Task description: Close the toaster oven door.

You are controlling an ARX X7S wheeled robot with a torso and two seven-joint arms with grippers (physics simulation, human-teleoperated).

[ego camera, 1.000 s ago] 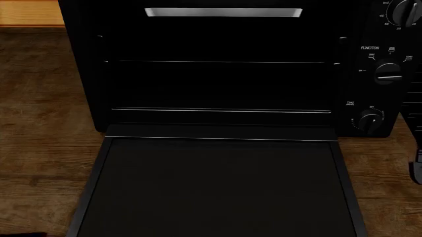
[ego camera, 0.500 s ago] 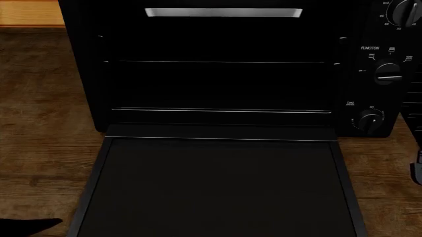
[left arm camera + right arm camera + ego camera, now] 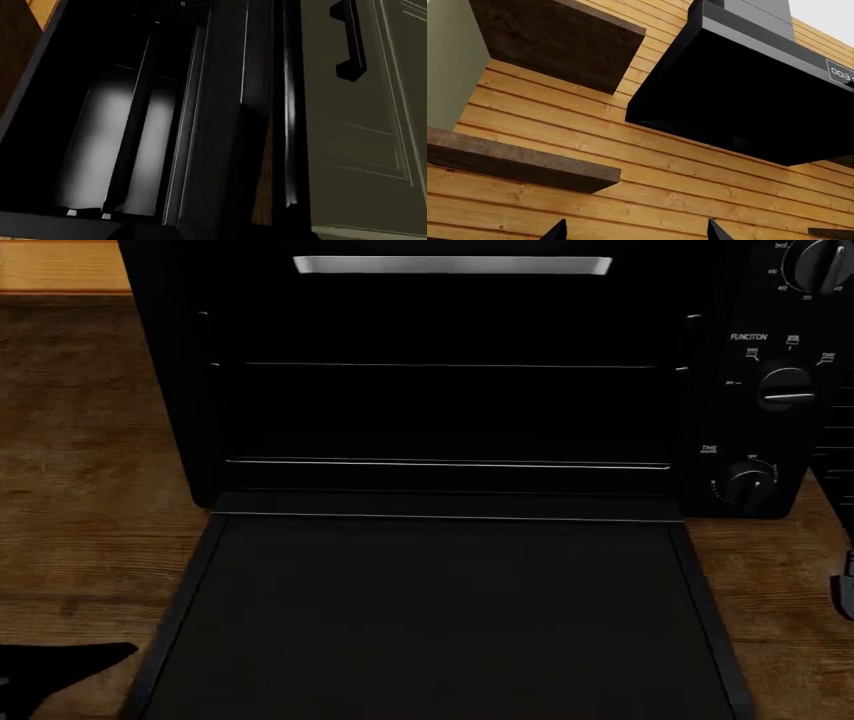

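Observation:
The toaster oven stands on the wooden counter with its cavity and wire racks exposed. The toaster oven door lies folded down nearly flat toward me; its handle is out of the head view. My left gripper shows as a black pointed shape just left of the door's near left edge, its fingers not readable. The left wrist view looks along the oven's cavity and dark door panel. My right gripper points up at the wall, fingertips wide apart and empty.
Round knobs fill the oven's right panel. Wooden counter flanks the oven. A grey-green cabinet with a black handle sits below. A black range hood and dark shelves hang on the plank wall.
My left gripper has come up into the bottom-left corner of the head view and moved right toward the door's left edge. The door has begun to tilt up slightly.

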